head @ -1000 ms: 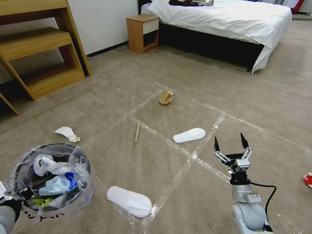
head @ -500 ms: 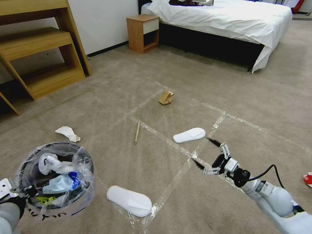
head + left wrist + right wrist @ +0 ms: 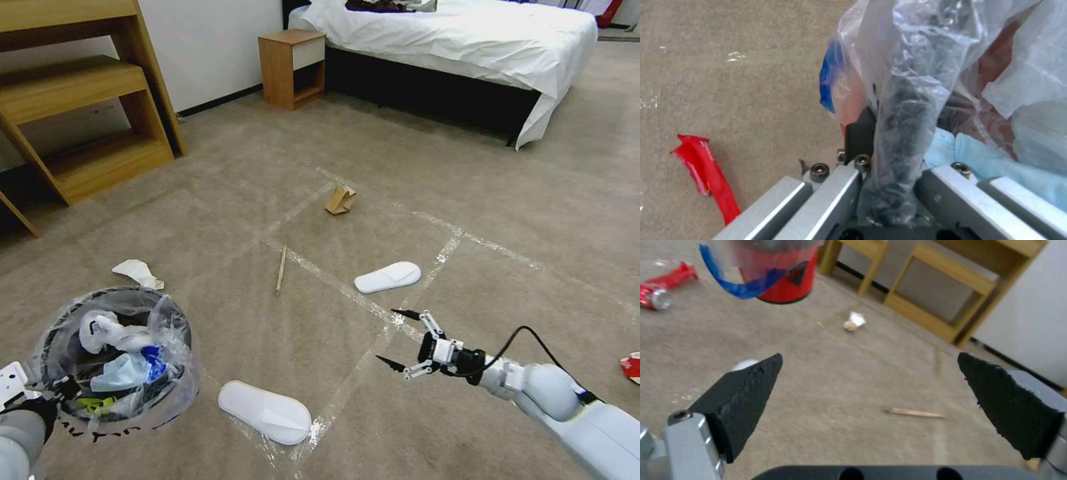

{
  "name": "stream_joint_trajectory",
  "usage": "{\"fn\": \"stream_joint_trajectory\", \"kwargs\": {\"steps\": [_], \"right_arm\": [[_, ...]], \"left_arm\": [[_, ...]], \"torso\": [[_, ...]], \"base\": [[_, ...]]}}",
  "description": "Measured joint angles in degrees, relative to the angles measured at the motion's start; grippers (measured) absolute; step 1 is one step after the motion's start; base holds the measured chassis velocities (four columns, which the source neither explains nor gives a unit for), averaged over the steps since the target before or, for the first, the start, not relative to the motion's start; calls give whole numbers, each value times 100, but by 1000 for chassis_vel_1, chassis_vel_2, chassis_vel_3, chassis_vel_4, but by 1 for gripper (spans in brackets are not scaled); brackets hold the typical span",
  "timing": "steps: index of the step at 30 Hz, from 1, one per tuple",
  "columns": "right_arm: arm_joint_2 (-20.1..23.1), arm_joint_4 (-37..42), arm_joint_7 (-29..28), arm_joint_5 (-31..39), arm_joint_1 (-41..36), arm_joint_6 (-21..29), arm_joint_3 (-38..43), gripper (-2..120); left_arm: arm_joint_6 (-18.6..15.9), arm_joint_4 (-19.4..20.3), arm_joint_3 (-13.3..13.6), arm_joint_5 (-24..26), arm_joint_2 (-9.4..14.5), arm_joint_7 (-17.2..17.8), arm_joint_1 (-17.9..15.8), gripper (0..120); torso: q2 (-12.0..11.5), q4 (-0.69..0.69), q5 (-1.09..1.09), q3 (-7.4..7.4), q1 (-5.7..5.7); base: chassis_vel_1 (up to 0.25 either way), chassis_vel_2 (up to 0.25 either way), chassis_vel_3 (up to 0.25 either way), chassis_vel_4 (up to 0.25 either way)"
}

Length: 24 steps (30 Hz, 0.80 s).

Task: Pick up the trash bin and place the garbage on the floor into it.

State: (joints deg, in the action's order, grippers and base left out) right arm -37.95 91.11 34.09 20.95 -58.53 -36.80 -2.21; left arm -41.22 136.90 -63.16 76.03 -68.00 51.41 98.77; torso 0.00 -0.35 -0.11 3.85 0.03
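Left gripper clamped on trash bin rim at seven o'clock. Right gripper fingers spread wide, empty, between slippers on floor. Risk: thin rim grip slipping, tipping bin.

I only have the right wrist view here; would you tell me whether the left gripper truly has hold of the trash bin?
Observer: Yes. In the left wrist view the left gripper is shut on the bagged rim of the trash bin, which hangs above the floor.
Operator: Thank you. Which litter lies nearest my right gripper?
Observer: In the head view the right gripper, open, hovers between two white slippers: the far slipper and the near slipper.
Operator: Is there anything farther away?
Observer: Folded brown cardboard lies beyond the wooden stick.
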Motion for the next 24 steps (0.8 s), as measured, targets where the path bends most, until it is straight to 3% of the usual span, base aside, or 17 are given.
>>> {"fn": "stream_joint_trajectory", "kwargs": {"steps": [10, 24], "right_arm": [[-670, -677, 77, 22, 1135, -2, -1513, 100], [-1268, -1387, 170, -61, 1841, -87, -2451, 100]], "left_arm": [[13, 26, -51, -39, -30, 2, 88, 0], [19, 51, -41, -142, -91, 4, 163, 0]], "torso": [[0, 0, 1, 0, 0], [0, 0, 3, 0, 0]], "base": [[0, 0, 0, 0], [0, 0, 0, 0]]}}
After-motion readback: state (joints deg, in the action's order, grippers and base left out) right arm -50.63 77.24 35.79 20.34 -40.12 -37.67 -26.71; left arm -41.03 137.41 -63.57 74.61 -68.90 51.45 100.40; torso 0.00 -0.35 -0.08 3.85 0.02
